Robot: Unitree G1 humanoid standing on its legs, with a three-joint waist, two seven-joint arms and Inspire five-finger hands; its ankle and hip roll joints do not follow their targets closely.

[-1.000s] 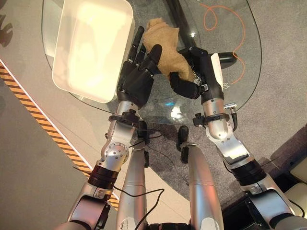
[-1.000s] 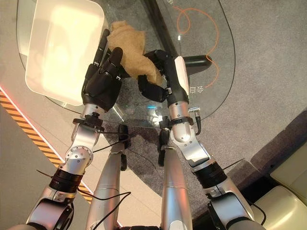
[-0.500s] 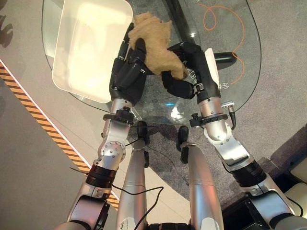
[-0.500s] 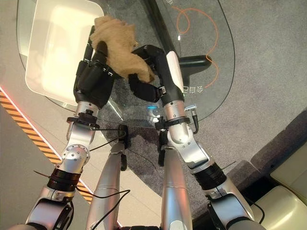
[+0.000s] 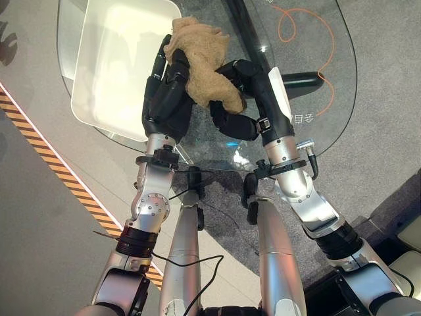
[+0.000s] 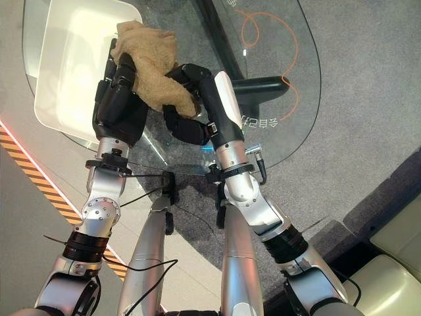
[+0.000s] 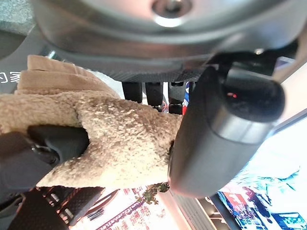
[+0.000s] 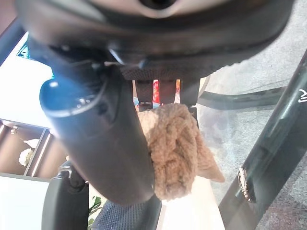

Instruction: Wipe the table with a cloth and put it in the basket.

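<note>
A white basket (image 5: 99, 85) is sitting on the far left part of the glass tabletop (image 5: 329, 85), and nothing is lying inside it that can be made out. The tan cloth (image 5: 200, 56) is bunching up just beside the basket's right wall, with its top edge reaching close to the basket's far right corner; whether it is touching the rim cannot be told.

The cloth is being held between both hands above the tabletop. The left robot hand (image 5: 168, 99) is sitting at the cloth's left side, next to the basket, with its fingers curling up around the cloth's left edge; in the left wrist view its thumb (image 7: 216, 129) is pressing against the fuzzy fabric (image 7: 115, 139). The right robot hand (image 5: 247, 99) is gripping the cloth from the right and below, its fingers curling in under the lower end of the bundle. In the right wrist view the cloth (image 8: 177, 153) is hanging pinched between that hand's thumb (image 8: 96, 139) and fingers.

An orange line (image 5: 309, 33) is looping across the glass tabletop.
</note>
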